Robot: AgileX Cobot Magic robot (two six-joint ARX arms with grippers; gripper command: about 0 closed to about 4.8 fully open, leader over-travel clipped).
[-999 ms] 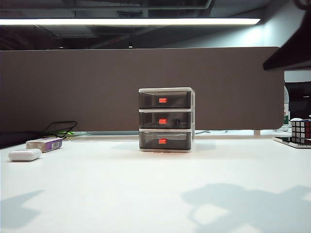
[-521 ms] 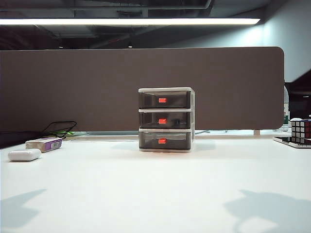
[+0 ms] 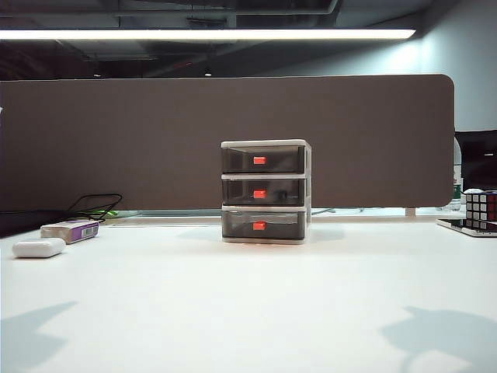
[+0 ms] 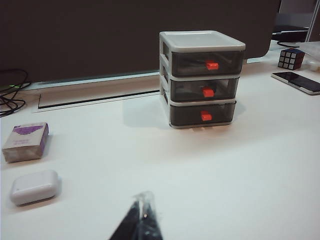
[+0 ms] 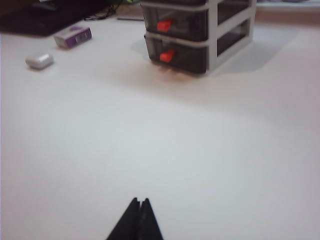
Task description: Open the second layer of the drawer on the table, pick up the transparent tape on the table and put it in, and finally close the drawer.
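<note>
The drawer (image 3: 265, 192), a white-framed cabinet with three smoky grey tiers, stands mid-table with every tier pushed in. Its second layer (image 3: 262, 192) shows a red-orange handle (image 3: 259, 194). The cabinet also appears in the left wrist view (image 4: 202, 80) and the right wrist view (image 5: 200, 30). My left gripper (image 4: 144, 201) is shut on the transparent tape above bare table, well short of the cabinet. My right gripper (image 5: 140, 201) is shut and empty, far from the cabinet. Neither gripper appears in the exterior view. The transparent tape shows in the left wrist view.
A white oval case (image 3: 39, 248) and a purple-and-white box (image 3: 71, 230) lie at the table's left. A Rubik's cube (image 3: 481, 208) and a phone (image 4: 297, 81) sit at the right edge. A dark partition (image 3: 233, 132) and cables (image 3: 97, 206) stand behind the white table (image 3: 248, 311).
The right arm's dark shape at the exterior view's upper right has left the frame. Its shadow on the table has slid toward the lower right. The cabinet stayed still.
</note>
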